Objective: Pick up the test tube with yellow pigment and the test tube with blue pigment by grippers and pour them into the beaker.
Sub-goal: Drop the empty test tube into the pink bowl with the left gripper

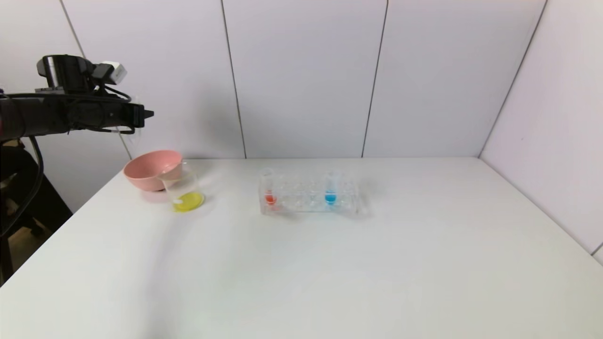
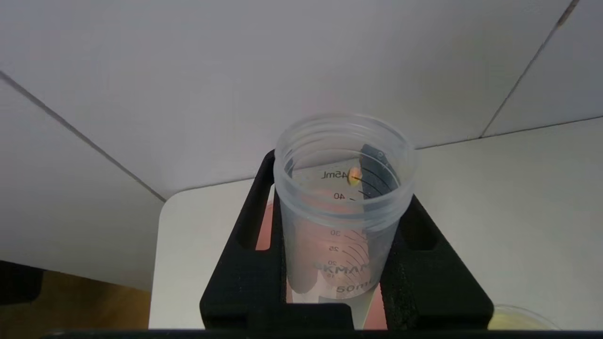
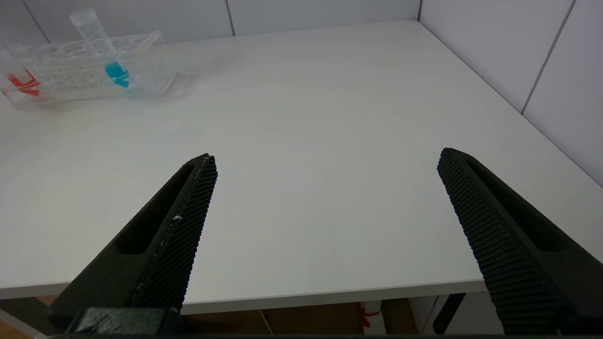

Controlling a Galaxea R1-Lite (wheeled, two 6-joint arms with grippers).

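My left gripper [image 1: 141, 115] hangs high above the table's far left, over the pink bowl [image 1: 153, 169]. It is shut on the test tube with yellow pigment [image 2: 344, 212], a clear graduated tube that looks drained, with one yellow-orange drop near its open mouth. The beaker [image 1: 184, 190] stands in front of the bowl with yellow liquid at its bottom. The test tube with blue pigment [image 1: 331, 188] stands upright in the clear rack [image 1: 308, 200] at mid-table. My right gripper [image 3: 327, 155] is open and empty, off the table's near right edge, and is out of the head view.
A tube with orange-red liquid [image 1: 270, 190] stands at the rack's left end. White wall panels close the back and right sides. The table's left edge runs just left of the bowl. A bare white tabletop [image 1: 330, 273] spreads in front of the rack.
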